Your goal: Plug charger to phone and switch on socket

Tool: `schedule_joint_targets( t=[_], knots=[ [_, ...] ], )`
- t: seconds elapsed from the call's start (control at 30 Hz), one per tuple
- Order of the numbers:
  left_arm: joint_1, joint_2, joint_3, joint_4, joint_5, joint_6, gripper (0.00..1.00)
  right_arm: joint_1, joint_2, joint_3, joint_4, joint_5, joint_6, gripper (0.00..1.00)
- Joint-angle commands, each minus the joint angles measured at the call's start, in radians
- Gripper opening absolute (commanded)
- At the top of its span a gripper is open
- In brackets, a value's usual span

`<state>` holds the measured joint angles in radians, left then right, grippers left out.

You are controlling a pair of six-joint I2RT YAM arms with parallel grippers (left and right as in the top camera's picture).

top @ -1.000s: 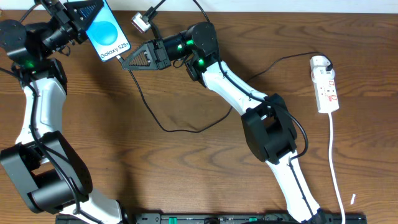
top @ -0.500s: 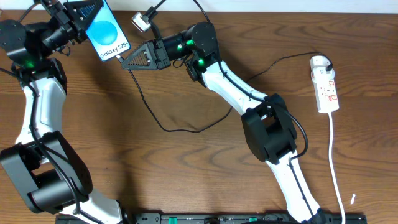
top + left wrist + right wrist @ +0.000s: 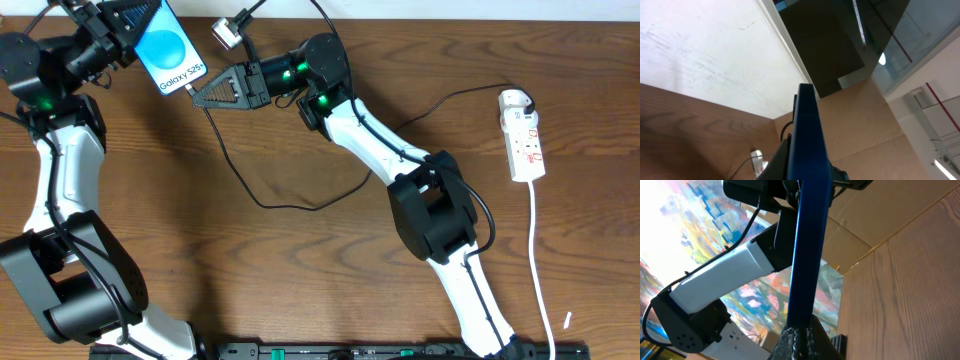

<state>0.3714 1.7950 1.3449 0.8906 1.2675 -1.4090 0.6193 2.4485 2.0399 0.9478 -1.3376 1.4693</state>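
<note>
Phone is held off the table at the far left corner, screen lit blue and turned up to the overhead camera. Left gripper is pinching its upper end; in the left wrist view the phone stands edge-on between the fingers. Right gripper is pressed together on the plug end of the charger, right at the phone's lower edge; cannot tell if the plug is seated. The cable drops from there, loops over the wood and runs right to the far end of the socket. Socket lies flat near the right edge, well apart from both grippers, white cord trailing toward the near side
</note>
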Motion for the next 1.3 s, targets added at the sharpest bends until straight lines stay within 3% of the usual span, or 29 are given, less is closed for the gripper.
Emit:
schedule_joint_targets(
  t=[0.0, 1.27],
  knots=[
    [-0.011, -0.022, 0.014, 0.009, 0.079, 0.003, 0.07, 0.004, -0.021, 0.010, -0.013, 0.148, -0.021, 0.01],
    [-0.011, -0.022, 0.014, 0.009, 0.109, 0.048, 0.07, 0.006, -0.021, 0.010, -0.051, 0.229, -0.037, 0.02]
  ],
)
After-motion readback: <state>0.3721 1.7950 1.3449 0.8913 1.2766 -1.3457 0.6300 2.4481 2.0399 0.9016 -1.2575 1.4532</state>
